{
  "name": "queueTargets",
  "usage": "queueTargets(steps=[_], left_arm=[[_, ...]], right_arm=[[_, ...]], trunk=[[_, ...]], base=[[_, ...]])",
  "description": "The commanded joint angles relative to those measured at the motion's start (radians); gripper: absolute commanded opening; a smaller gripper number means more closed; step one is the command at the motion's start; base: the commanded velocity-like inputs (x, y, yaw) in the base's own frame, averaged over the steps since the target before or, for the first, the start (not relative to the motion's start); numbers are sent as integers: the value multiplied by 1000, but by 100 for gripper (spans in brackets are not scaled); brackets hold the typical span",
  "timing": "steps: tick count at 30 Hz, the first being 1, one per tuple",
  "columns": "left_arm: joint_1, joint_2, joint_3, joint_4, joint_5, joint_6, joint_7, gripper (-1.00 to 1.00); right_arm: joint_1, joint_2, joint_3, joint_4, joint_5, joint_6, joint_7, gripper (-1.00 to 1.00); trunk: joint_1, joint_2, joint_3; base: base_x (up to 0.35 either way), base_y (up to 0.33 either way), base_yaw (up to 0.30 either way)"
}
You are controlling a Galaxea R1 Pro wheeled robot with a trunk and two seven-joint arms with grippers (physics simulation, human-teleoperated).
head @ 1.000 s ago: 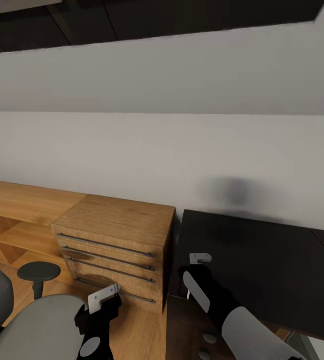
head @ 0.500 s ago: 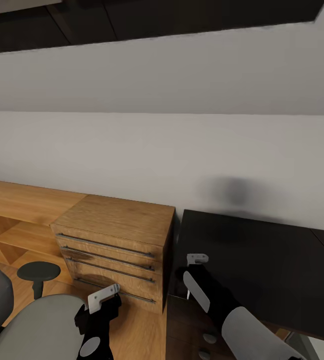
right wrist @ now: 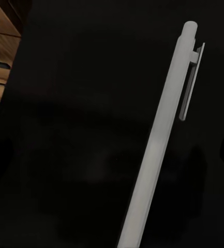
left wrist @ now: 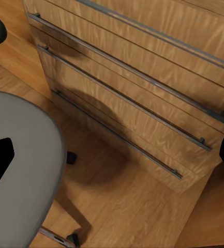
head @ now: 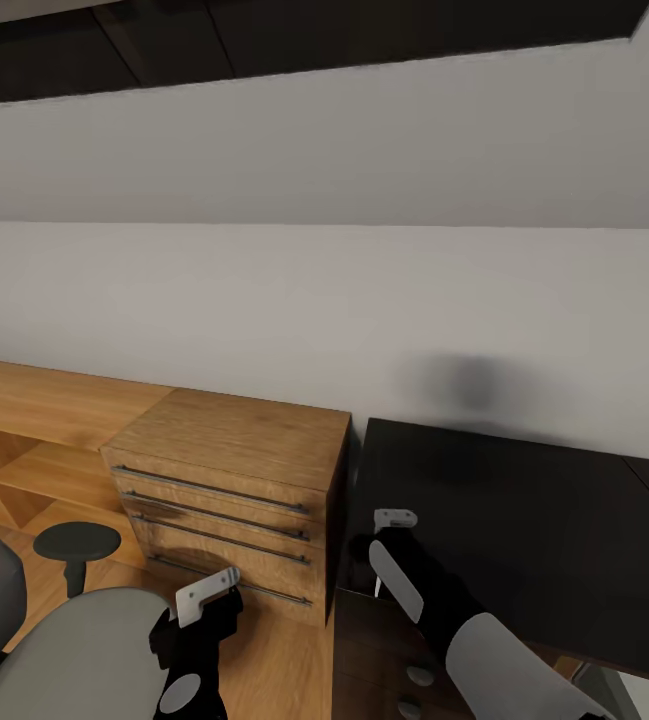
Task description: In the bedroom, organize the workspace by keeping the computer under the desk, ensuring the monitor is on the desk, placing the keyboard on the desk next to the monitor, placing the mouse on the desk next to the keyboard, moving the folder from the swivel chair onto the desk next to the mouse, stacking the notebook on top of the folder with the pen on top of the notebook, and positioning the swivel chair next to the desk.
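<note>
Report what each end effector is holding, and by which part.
The left end effector holds nothing. The right end effector holds nothing either; the pen lies on the black desk between its open fingers, clip end pointing away.

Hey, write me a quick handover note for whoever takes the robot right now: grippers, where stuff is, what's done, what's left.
Right gripper: open and empty above the pen, held over the near left end of the black desk.
Left gripper: holds nothing, open or shut cannot be told; it hangs over the floor between the chair seat and the wooden drawer chest.
Seat: bare where it shows. The desk part in view has the pen on it.
Done: right gripper brought over the pen.
Left: pick up the pen and set it on the notebook; check the other items, then put the chair next to the desk.
</note>
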State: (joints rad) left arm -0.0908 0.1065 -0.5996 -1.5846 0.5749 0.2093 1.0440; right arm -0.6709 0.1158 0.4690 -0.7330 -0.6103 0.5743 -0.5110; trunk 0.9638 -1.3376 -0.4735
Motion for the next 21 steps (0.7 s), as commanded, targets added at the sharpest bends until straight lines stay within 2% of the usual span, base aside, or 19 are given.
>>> queueTargets(steps=[1,10,15,21], left_arm=[[-1,1,-2,-2,2,9,7,100],[-1,1,-3,-2,2,9,7,100],[-1,1,-1,-2,2,9,7,100],[-1,1,0,-2,2,10,7,100]], right_arm=[[-1,-1,4,-1,-10,1,-10,100],[-1,-1,4,0,-9,2,-10,100],[-1,-1,3,2,-9,2,-9,100],[-1,-10,3,3,-9,2,-9,100]], trunk=[[0,-1,-1],[0,-1,-1],[19,-36,-17],[19,-36,-17]], base=[[0,0,0],[0,0,0],[0,0,0],[0,0,0]])
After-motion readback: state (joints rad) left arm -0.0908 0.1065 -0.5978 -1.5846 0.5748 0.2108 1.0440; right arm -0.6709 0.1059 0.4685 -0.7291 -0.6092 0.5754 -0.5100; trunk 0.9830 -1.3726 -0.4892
